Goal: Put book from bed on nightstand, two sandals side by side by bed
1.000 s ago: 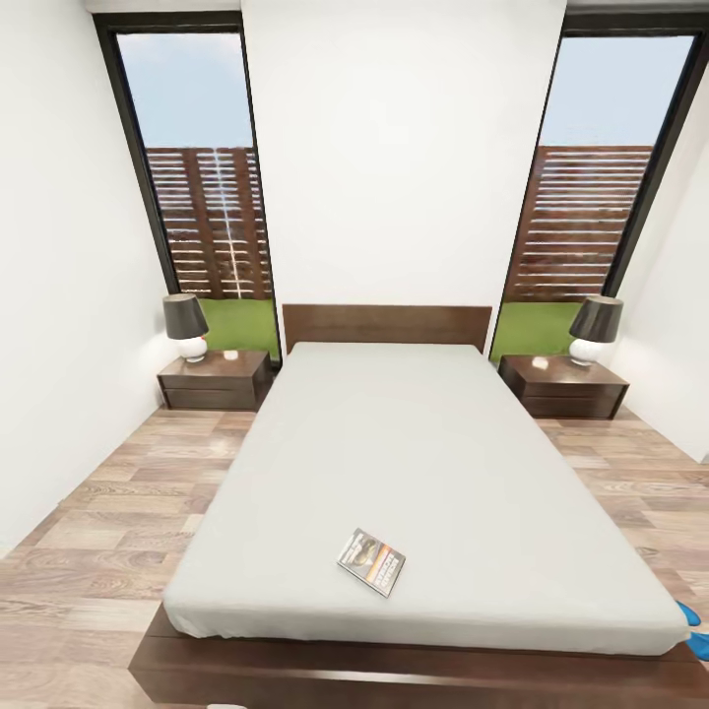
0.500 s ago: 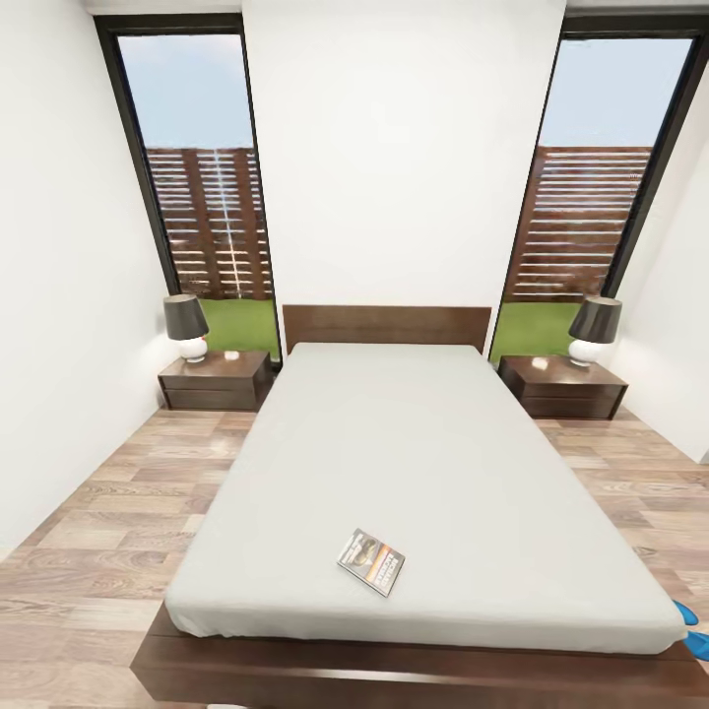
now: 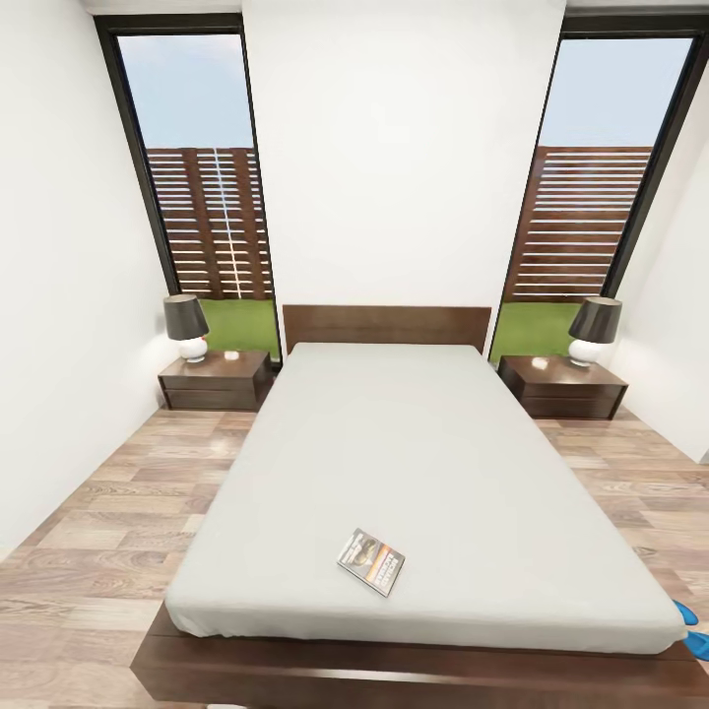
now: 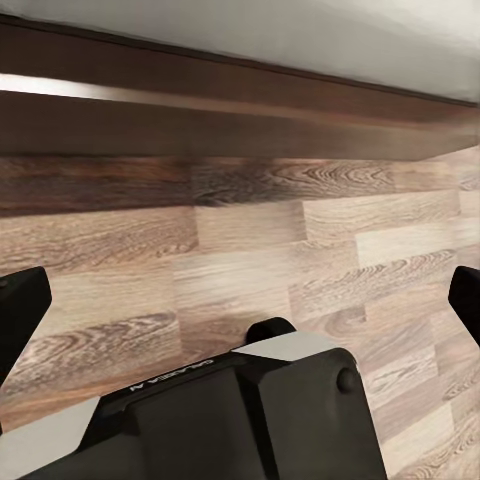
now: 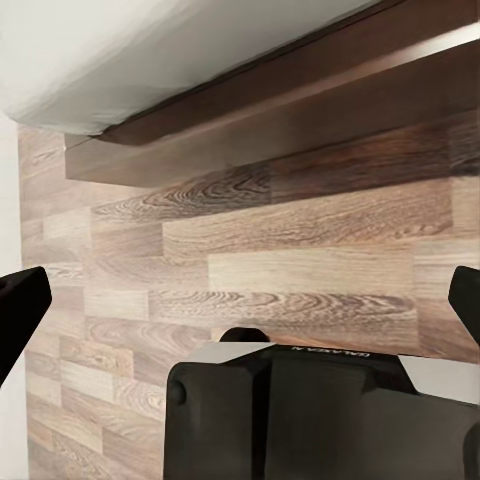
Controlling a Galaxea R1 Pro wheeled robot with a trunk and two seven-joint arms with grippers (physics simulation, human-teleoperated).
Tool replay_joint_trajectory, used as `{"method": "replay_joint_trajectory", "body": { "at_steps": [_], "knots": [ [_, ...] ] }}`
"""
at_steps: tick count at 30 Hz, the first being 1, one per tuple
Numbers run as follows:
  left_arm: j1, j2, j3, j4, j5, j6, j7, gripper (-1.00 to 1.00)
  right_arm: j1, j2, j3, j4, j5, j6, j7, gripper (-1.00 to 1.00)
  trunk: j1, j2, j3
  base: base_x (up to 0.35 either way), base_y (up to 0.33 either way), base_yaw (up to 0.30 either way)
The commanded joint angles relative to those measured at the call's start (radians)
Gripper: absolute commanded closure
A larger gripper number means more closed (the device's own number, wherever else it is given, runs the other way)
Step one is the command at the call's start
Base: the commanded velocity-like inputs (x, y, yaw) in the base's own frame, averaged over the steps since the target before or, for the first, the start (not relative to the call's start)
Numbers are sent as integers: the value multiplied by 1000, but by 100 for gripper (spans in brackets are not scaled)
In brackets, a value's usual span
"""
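Observation:
The book, a thin dark paperback with an orange band, lies flat near the foot of the bed, a little left of its middle. Two blue sandals peek out on the floor at the bed's front right corner, cut off by the picture's edge. A dark nightstand stands on either side of the headboard, one left and one right. My left gripper is open over the plank floor, facing the bed's dark frame. My right gripper is open too, low near the frame's corner.
Each nightstand carries a dark-shaded lamp, left and right. Tall windows flank the headboard. Wood floor runs along both sides of the bed, with white walls close at left and right.
The whole view has shifted very slightly, so the camera moved a touch. The book, sandals and furniture have stayed where they were.

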Motion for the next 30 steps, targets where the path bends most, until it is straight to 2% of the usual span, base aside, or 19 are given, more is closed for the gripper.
{"method": "replay_joint_trajectory", "body": {
  "at_steps": [1, 23, 30],
  "knots": [
    [-1, 0, 6, 1, -11, -8, -1, -100, -1, 0, -6, 1, 5, -1, 3, -100, 1, -2, -2, 0, 0, 0],
    [-1, 3, 7, 1, -9, -8, -3, -100, -1, 0, -6, 1, 5, -1, 3, -100, 1, -2, -2, 2, 0, 0],
    [-1, 3, 7, 1, -9, -5, -1, -100, -1, -1, -6, 1, 5, -1, 3, -100, 1, -2, -2, 241, 0, 0]
  ]
}}
